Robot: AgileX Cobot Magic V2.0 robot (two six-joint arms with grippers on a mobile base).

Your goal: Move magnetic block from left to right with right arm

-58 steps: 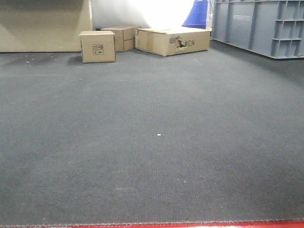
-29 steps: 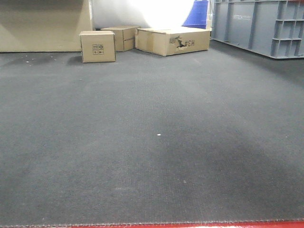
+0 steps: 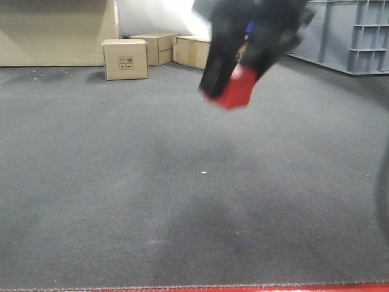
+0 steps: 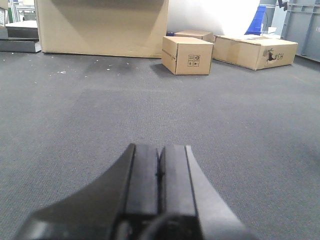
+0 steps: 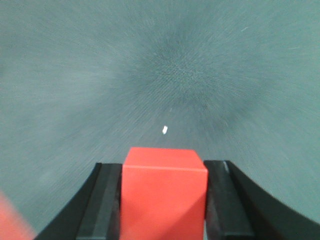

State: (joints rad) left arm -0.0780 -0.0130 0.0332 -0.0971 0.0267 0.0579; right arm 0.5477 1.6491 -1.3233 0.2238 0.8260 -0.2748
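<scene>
Red, plain-faced magnetic block [image 5: 165, 192] sits pinched in the right tool [image 5: 165, 200]; left tool [image 4: 159, 172] pressed together

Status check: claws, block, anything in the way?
Right claw shut on block, airborne over carpet. Left claw shut, empty. Boxes far back, path open.

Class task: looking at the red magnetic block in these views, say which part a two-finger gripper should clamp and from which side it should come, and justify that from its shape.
Clamp two opposite flat faces of the magnetic block, approaching square to a third face. The right gripper shows this: its fingers sit flush on the cube's left and right sides, held above the carpet. Smooth parallel faces give full pad contact; gripping across sharp edges would likely slip.
</scene>
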